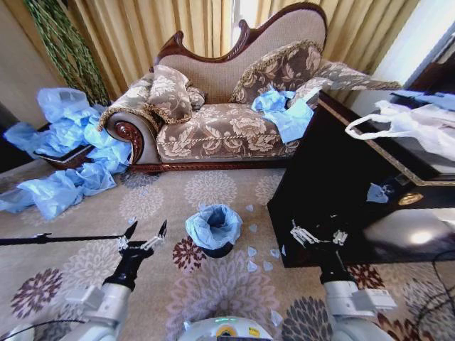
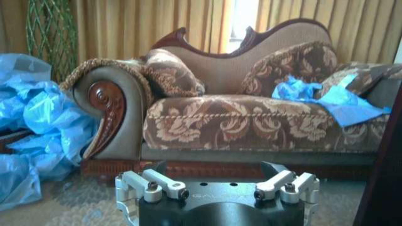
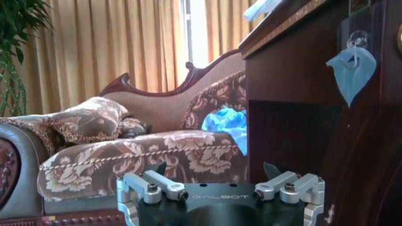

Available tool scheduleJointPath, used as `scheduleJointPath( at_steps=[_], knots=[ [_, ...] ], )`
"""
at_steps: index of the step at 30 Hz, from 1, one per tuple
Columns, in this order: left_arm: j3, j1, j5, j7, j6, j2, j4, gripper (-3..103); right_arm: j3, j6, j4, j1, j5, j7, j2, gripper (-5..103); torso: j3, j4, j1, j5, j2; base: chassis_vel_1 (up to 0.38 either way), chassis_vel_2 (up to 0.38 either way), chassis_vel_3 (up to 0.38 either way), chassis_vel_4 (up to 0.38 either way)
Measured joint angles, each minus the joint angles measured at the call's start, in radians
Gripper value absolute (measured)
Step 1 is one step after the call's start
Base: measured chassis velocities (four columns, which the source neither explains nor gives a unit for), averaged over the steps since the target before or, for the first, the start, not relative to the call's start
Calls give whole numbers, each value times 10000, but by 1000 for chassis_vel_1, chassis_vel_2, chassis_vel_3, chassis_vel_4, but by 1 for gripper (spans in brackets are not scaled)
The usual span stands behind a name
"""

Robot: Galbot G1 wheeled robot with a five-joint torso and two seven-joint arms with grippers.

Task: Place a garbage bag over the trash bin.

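Head view: a light blue garbage bag (image 1: 214, 225) lines the small black trash bin (image 1: 217, 249) on the patterned carpet (image 1: 213, 284), in front of the sofa (image 1: 227, 106). Left gripper (image 1: 146, 231) hovers just left of the bin, jaws released and spread, holding nothing. Right gripper (image 1: 318, 235) hangs to the bin's right, beside the dark counter (image 1: 341, 177), jaws also released. The bag lies between both, touching neither.

Garbage bag (image 1: 213, 225): light blue, over a black trash bin (image 1: 217, 250). Sofa (image 1: 227, 128): brown and beige floral, dark wood trim. Carpet (image 1: 213, 192): beige with maroon and grey flower medallions. Curtains (image 1: 163, 28): gold. Cabinet (image 1: 334, 192): dark brown.
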Motion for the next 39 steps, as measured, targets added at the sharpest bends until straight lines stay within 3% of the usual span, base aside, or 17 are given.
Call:
scheduleJointPath(
  at_steps=[39],
  knots=[
    [-27, 5, -118, -32, 64, 23, 26, 100, -21, -74, -18, 58, 96, 20, -45, 100, 0, -1, 0, -1, -2, 0, 0, 0, 0]
  ],
)
